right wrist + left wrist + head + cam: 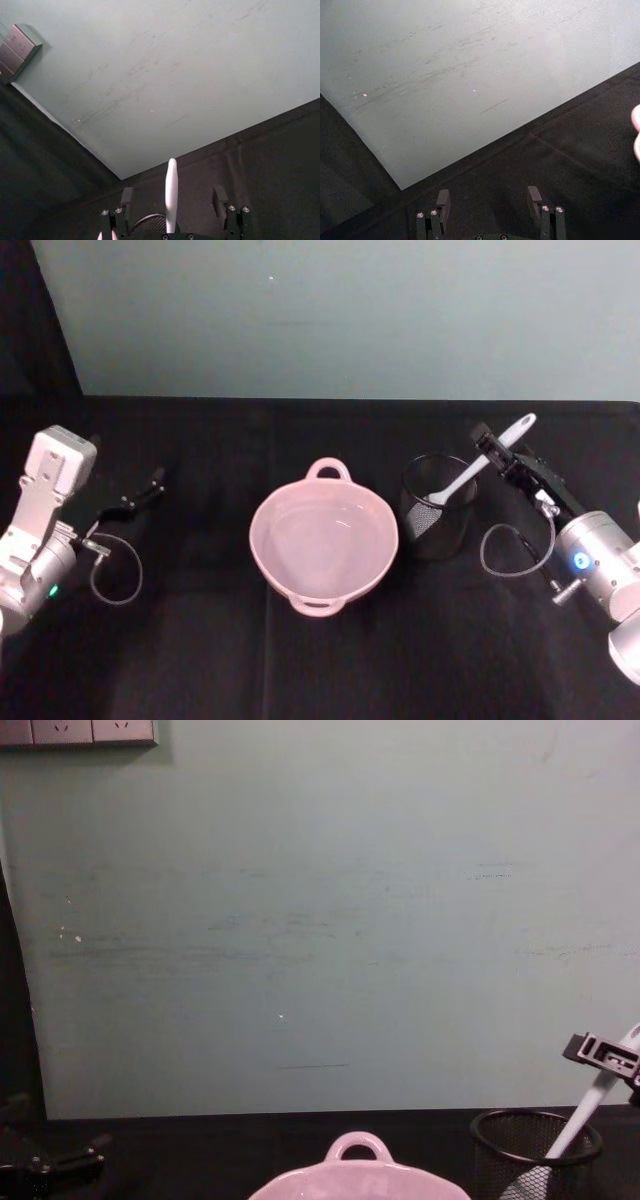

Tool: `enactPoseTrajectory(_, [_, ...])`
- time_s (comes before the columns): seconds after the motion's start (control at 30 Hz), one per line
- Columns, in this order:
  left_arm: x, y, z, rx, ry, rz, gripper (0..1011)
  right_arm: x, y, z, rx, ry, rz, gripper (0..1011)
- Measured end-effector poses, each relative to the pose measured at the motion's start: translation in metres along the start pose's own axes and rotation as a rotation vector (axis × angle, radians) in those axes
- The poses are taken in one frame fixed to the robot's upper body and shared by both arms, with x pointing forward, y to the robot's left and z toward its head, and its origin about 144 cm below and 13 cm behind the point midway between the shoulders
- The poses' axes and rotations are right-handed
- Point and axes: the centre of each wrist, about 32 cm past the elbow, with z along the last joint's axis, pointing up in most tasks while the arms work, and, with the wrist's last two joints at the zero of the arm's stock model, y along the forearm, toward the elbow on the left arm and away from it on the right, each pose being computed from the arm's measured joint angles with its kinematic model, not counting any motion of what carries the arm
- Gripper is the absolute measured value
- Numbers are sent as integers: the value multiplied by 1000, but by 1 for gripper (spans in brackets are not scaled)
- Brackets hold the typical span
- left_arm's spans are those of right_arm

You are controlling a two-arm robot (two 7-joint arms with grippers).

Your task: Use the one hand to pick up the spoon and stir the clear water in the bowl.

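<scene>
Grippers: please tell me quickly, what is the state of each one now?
Left gripper: open, holding nothing.
Right gripper: open, one finger on each side of the spoon handle, not yet closed on it.

- The bowl (262, 545) reads to me as glazed ceramic: pale pink, smooth, with a soft gloss along the rim.
- The water (322, 532) shows as a clear, faintly shining film.
- The spoon (470, 478) looks like white plastic, smooth with a slight sheen.
- To the right, the mesh cup (440, 525) is black wire mesh, dull and see-through.
- The tablecloth (200, 660) is black fabric, matt, with faint creases.
- The far wall (320, 920) is pale green paint, matt, marked with fine scuffs and scratches.
- The right gripper (171, 195) and left gripper (490, 196) are matt black, with small bright metal screw heads (231, 207).
- The right arm (600, 560) has a silver-grey, satin shell.
</scene>
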Motion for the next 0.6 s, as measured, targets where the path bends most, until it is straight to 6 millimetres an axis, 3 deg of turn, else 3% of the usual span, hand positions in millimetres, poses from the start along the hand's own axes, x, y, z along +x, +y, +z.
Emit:
enactPoseTrajectory(0.5, [0,0,0,0,0,0,1011,-2,7,0,0,-11,-3,1002])
enactPoseTrajectory(0.6, [0,0,0,0,0,0,1011,-2,7,0,0,-11,-2,947])
